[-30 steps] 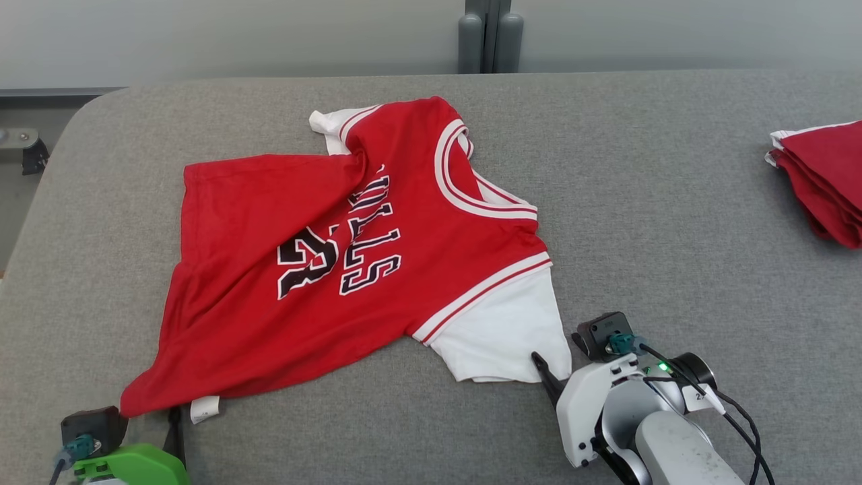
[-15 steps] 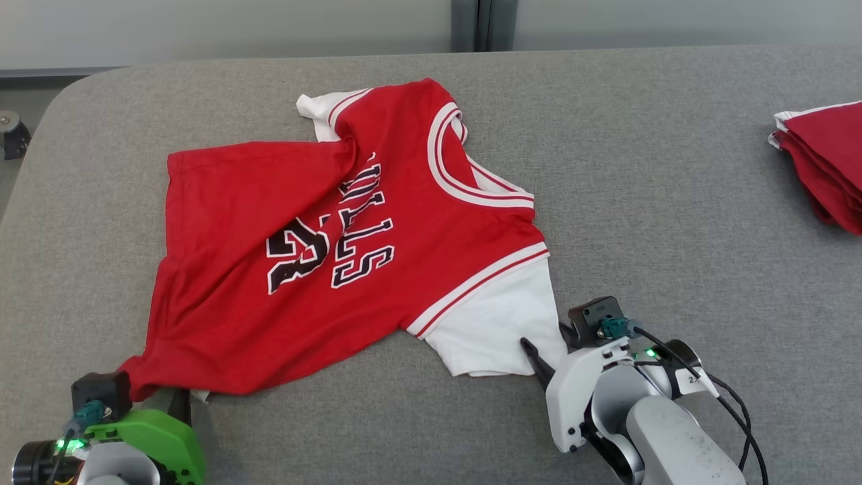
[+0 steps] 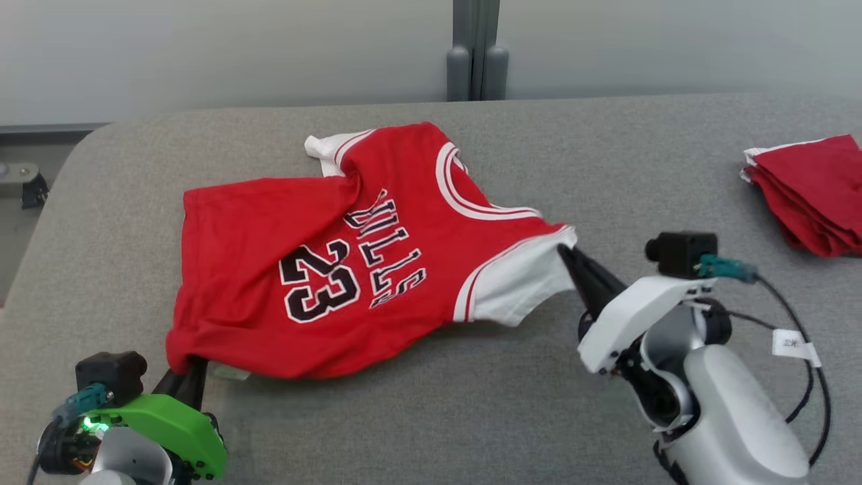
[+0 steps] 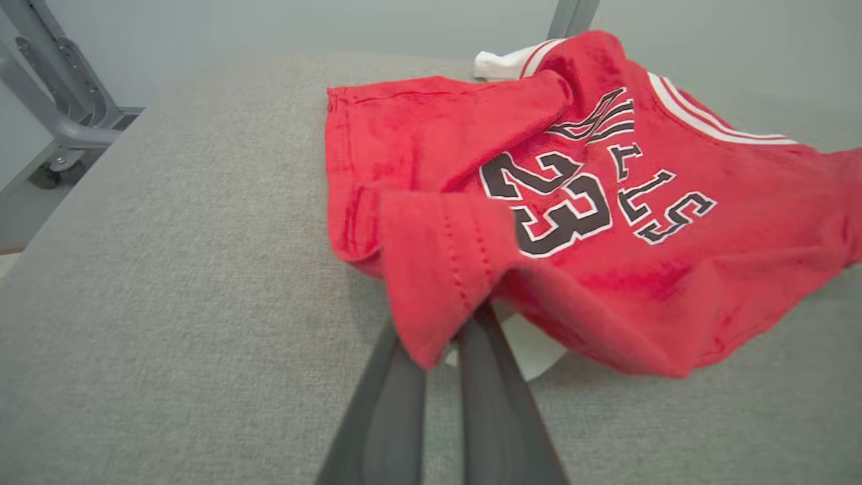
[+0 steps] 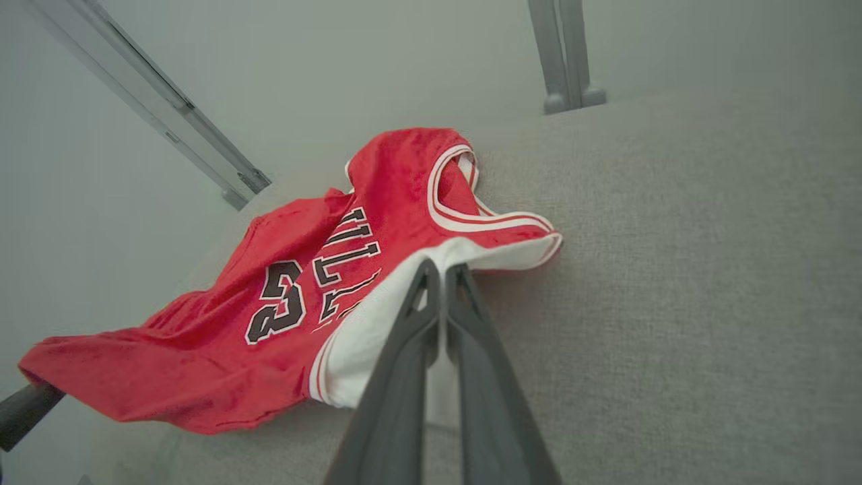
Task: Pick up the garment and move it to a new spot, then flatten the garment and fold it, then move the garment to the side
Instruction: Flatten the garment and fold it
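A red basketball jersey (image 3: 350, 269) is found at frame centre on the grey padded table (image 3: 640, 168), its near edge raised. The red hem corner, lower left, is pinched by the closed left gripper (image 3: 190, 369); the white sleeve, centre right, by the closed right gripper (image 3: 571, 257). At upper right, folded red garments (image 3: 808, 195) are noted.

A table (image 3: 640, 175) covered in grey woven cloth spans the head view, and its far left corner is rounded. Behind its far edge rises a plain, pale grey-green wall (image 3: 202, 54), split by a pair of grey uprights (image 3: 476, 67) with rounded feet. A dark ledge (image 3: 47, 128) runs along the wall at the left. Beside the table's left edge lies a strip of grey floor (image 3: 10, 236). In the left wrist view, slanted grey metal bars (image 4: 60, 114) stand there above what looks like a small wheel (image 4: 44, 176). The light is soft and even, and shadows are faint.
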You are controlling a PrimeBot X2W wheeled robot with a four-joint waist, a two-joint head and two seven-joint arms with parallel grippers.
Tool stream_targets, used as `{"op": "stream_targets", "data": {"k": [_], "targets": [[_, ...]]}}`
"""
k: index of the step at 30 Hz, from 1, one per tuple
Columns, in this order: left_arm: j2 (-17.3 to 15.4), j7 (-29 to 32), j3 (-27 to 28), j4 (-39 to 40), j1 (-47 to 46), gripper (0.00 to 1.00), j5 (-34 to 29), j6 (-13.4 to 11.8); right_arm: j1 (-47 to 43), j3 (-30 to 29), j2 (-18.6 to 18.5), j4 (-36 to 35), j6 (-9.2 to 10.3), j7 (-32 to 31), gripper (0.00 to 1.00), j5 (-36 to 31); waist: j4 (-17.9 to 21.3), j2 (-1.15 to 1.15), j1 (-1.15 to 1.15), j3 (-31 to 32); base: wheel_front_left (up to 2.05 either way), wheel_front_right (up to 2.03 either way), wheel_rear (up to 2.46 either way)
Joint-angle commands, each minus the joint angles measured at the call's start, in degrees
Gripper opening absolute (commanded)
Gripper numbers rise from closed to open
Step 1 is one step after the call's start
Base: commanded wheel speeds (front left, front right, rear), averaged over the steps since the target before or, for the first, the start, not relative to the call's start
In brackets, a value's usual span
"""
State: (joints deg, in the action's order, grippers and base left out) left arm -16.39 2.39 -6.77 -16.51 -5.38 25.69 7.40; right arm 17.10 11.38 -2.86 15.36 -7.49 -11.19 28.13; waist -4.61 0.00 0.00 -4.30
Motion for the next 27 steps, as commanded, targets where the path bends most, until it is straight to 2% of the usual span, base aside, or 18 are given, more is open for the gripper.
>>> {"op": "stream_targets", "data": {"k": [1, 9, 12, 15, 17, 20, 24, 27], "targets": [[-1.0, 2.1, -0.3, 3.6, 1.4, 0.00, 2.5, 0.1, 0.2, -1.6, -1.0, -2.9, 0.02, -1.0, 0.00, 1.2, 0.9, 0.00, 0.00, 3.7, 0.00, 0.00, 0.00], [-4.5, 17.5, -0.5, 31.0, 6.4, 0.00, 16.5, 0.1, 1.6, -12.2, -2.2, -25.3, 0.01, -10.5, 0.00, 7.4, 3.1, 0.00, 0.00, 6.3, 0.00, 0.00, 0.00], [-5.6, 23.2, 0.0, 39.4, 4.9, 0.00, 22.6, -0.1, 3.8, -15.9, -1.8, -31.5, 0.01, -14.5, 0.00, 8.9, 4.0, 0.00, 0.00, 6.0, 0.00, 0.00, 0.00], [-6.7, 28.7, 1.0, 45.8, 1.2, 0.00, 28.9, -1.5, 8.2, -19.0, -1.5, -35.7, 0.01, -18.6, 0.00, 9.6, 5.1, 0.00, 0.00, 5.2, 0.00, 0.00, 0.00], [-7.1, 31.8, 1.8, 48.4, -1.9, 0.00, 32.6, -3.0, 11.7, -20.7, -1.7, -37.2, 0.01, -21.0, 0.00, 8.3, 5.8, 0.00, 0.00, 4.2, 0.00, 0.00, 0.00], [-8.9, 35.5, 3.0, 49.8, -8.1, 0.00, 35.1, -4.6, 17.6, -22.2, -1.6, -37.0, 0.01, -23.8, 0.00, 6.5, 7.0, 0.00, 0.00, 1.2, 0.00, 0.00, 0.00], [-10.6, 38.6, 4.1, 46.4, -17.8, 0.00, 37.0, -5.9, 26.2, -22.7, -1.3, -32.8, 0.01, -25.7, 0.00, 2.9, 8.1, 0.00, 0.00, -4.4, 0.00, 0.00, 0.00], [-11.3, 39.8, 4.0, 40.5, -26.7, 0.00, 35.9, -6.3, 33.5, -22.7, -0.7, -27.5, 0.01, -24.8, 0.00, -0.7, 8.4, 0.00, 0.00, -10.2, 0.00, 0.00, 0.00]]}}
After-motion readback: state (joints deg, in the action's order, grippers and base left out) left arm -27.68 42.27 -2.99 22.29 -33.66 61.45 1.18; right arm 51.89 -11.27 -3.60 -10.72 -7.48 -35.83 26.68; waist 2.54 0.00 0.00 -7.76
